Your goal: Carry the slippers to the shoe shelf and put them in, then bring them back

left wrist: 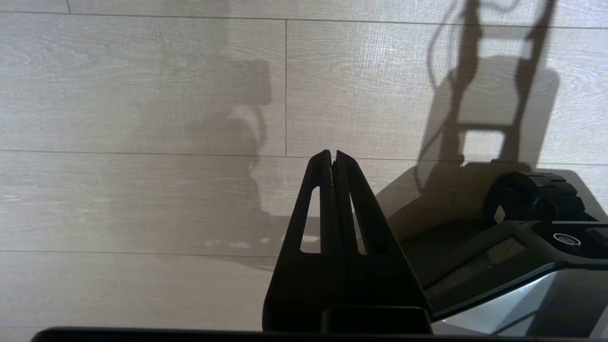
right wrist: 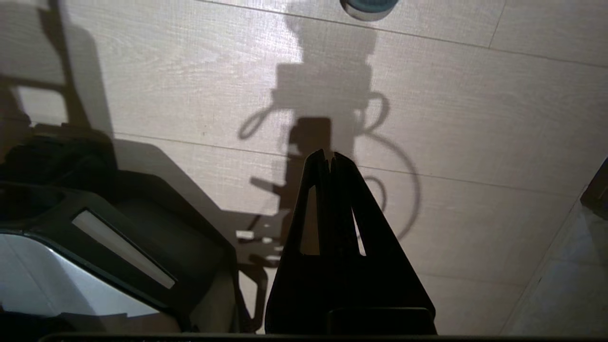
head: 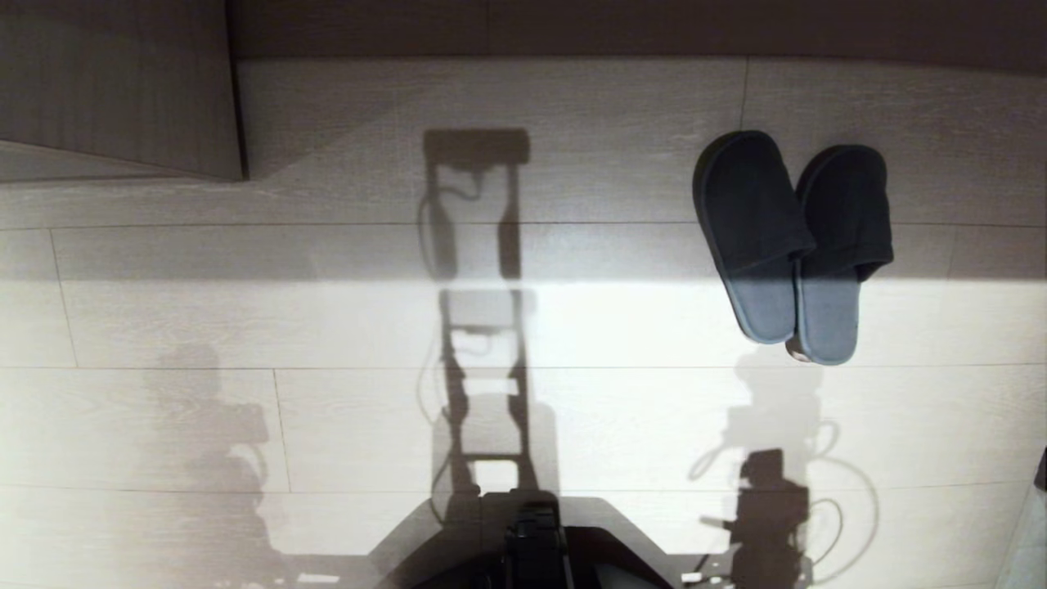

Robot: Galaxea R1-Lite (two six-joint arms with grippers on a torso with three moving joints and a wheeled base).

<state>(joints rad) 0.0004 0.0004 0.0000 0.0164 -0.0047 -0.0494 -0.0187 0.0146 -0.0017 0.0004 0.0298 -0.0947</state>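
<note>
slippers: the slippers (head: 792,245) lie side by side on the floor (head: 327,327), toward the right of the head view, toes pointing away from the robot, heels toward it. the two touch along their inner edges, and the left one is angled so its heel leans against the right one.
slipper look: wide dark fabric toe bands over grey-blue insoles; the toe halves lie in shade, the heels in a bright band of light.
small object: something small and round peeks out at the heel of the right slipper (head: 797,350); the right wrist view catches a rounded grey and blue end at its far edge (right wrist: 368,7). what it is cannot be told.
left gripper: the left gripper (left wrist: 333,156) is clenched, its two dark fingers pressed together with nothing between them. it hangs over bare floor beside the robot base (left wrist: 522,247).
right gripper: the right gripper (right wrist: 327,156) is likewise clenched on nothing, fingers tip to tip. it hangs over bare floor near the robot, well apart from the slippers, which lie farther out.
floor: pale wood-grain planks, crossed by the robot's shadow down the middle and arm shadows on either side.
furniture: a pale wood-veneer panel with a dark edge (head: 114,90) stands at the far left corner of the head view.
wall: a dark band (head: 638,24) runs along the far edge of the floor.
</note>
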